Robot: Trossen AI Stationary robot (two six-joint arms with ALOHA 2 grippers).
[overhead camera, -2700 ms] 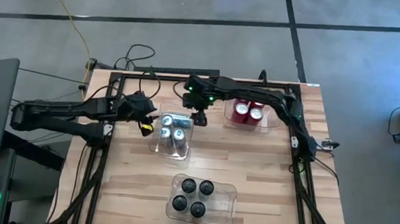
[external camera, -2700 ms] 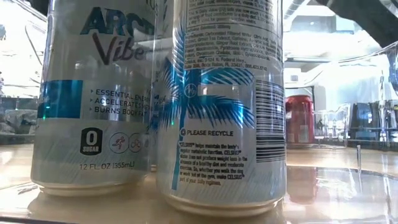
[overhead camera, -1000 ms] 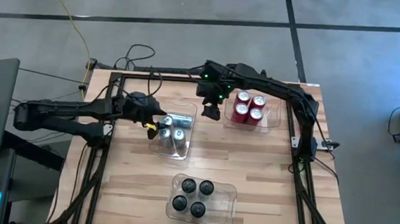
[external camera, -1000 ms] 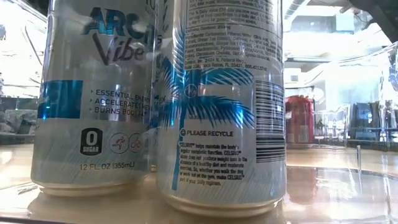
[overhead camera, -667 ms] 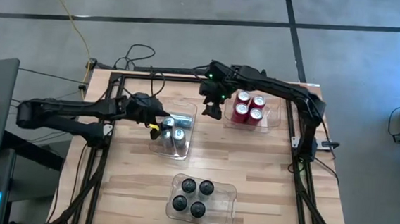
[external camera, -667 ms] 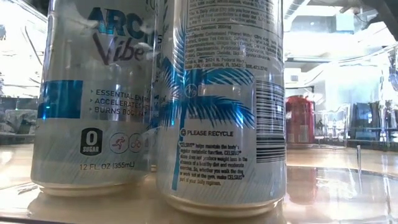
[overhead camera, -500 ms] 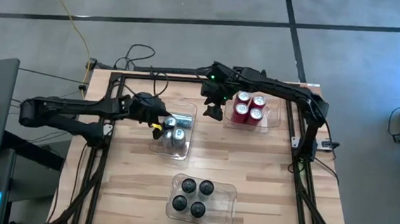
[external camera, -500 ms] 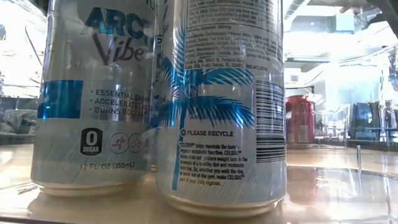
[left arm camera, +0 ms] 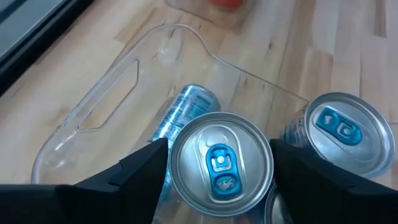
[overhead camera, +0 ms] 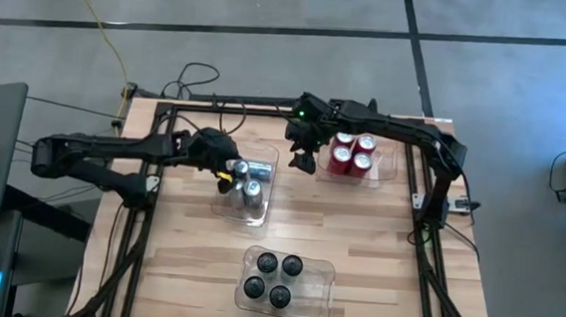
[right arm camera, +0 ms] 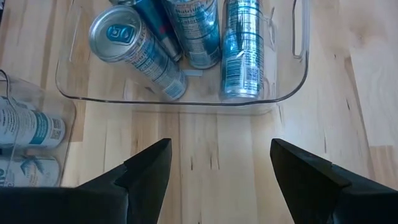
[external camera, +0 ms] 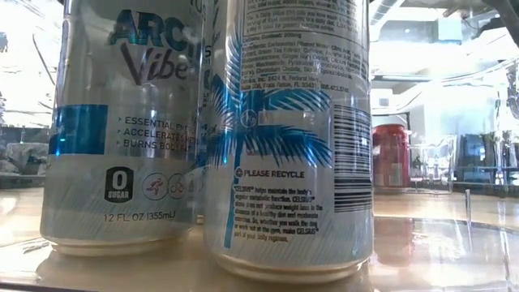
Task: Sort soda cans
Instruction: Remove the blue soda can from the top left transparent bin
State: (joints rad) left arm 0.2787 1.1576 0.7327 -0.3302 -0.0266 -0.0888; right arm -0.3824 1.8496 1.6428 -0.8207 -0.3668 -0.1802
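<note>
Silver-blue soda cans (overhead camera: pixel 249 188) are in a clear bin (overhead camera: pixel 259 215) left of the table's middle. Most stand upright; one (left arm camera: pixel 186 112) lies at the bin's far end. My left gripper (overhead camera: pixel 232 178) is open over this bin, one finger on each side of an upright can's top (left arm camera: pixel 221 163). Red cans (overhead camera: pixel 351 153) stand in a clear bin at the far right, and dark cans (overhead camera: pixel 273 278) in a bin at the near edge. My right gripper (overhead camera: pixel 303 161) hangs open between the silver-blue and red bins, with nothing between its fingers (right arm camera: pixel 149 171). My left gripper comes slanting down from the table's left, with its fingers (left arm camera: pixel 146 171) close against both sides of the upright can, just under the rim (left arm camera: pixel 175 168). I cannot tell whether they touch it. The can stands on the bin's floor.
Bare wooden table (overhead camera: pixel 378 235) lies between the bins and toward the near right. A black frame (overhead camera: pixel 426 258) runs along the table's sides, with cables (overhead camera: pixel 194 77) behind the far edge. The low view shows two silver-blue cans (external camera: pixel 284 146) close up.
My left gripper has gone toward the table's right, over the silver-blue bin, tipping further down until its fingers flank an upright can. My right gripper has risen a little beside the red cans' bin. No can has moved.
</note>
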